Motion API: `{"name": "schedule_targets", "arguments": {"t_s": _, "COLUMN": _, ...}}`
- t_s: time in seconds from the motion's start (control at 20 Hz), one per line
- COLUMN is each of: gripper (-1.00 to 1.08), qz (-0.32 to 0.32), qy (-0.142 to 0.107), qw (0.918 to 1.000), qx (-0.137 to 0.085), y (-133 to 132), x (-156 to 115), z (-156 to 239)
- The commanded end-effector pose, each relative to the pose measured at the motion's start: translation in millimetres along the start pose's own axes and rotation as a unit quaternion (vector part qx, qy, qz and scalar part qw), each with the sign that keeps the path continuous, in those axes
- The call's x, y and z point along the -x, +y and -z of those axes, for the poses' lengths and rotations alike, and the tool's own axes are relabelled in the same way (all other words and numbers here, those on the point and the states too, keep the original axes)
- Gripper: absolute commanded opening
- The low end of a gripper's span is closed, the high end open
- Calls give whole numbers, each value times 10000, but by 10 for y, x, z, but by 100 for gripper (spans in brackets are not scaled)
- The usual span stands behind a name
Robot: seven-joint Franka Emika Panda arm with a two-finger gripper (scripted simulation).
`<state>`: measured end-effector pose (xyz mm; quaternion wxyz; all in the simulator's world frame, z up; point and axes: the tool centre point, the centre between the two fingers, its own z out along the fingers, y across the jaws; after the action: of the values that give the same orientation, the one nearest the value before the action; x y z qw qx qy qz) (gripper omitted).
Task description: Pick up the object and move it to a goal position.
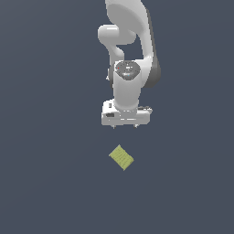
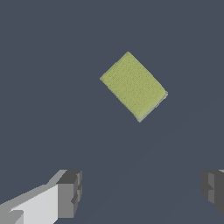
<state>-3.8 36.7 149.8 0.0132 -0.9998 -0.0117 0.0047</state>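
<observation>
Yellow-green and flat, the object [image 1: 121, 157] lies on the dark grey floor [image 1: 50, 173] with its edges turned at an angle, and you can see faint ribbed lines on its top face in the exterior view. Your white gripper [image 1: 125, 125] hangs above it, clear of it and not touching, with the white arm [image 1: 130, 55] rising behind. In the wrist view the two grey fingertips [image 2: 70, 192] stand spread wide apart with nothing between them, and the object [image 2: 133, 86] lies ahead of them on the floor.

Arm [image 1: 129, 50] reached straight down, wrist vertical; gripper [image 1: 124, 125] hung in the air, fingers [image 2: 69, 192] spread wide, holding nothing.
</observation>
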Motion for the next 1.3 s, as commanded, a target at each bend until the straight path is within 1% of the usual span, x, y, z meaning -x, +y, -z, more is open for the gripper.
{"name": "schedule_targets", "arguments": {"t_s": 0.0, "gripper": 100, "qz": 0, "qy": 0, "qw": 10000, "qx": 0, "y": 0, "x": 0, "z": 0}}
{"name": "schedule_targets", "arguments": {"t_s": 0.15, "gripper": 100, "qz": 11, "qy": 14, "qw": 10000, "qx": -17, "y": -28, "x": -12, "z": 7}}
{"name": "schedule_targets", "arguments": {"t_s": 0.45, "gripper": 100, "qz": 14, "qy": 82, "qw": 9999, "qx": -103, "y": -165, "x": -55, "z": 52}}
{"name": "schedule_targets", "arguments": {"t_s": 0.75, "gripper": 100, "qz": 40, "qy": 80, "qw": 9999, "qx": -98, "y": -161, "x": -61, "z": 46}}
{"name": "schedule_targets", "arguments": {"t_s": 1.0, "gripper": 100, "qz": 255, "qy": 79, "qw": 9996, "qx": -78, "y": -149, "x": -117, "z": 4}}
{"name": "schedule_targets", "arguments": {"t_s": 1.25, "gripper": 100, "qz": 645, "qy": 72, "qw": 9979, "qx": -41, "y": -123, "x": -216, "z": -78}}
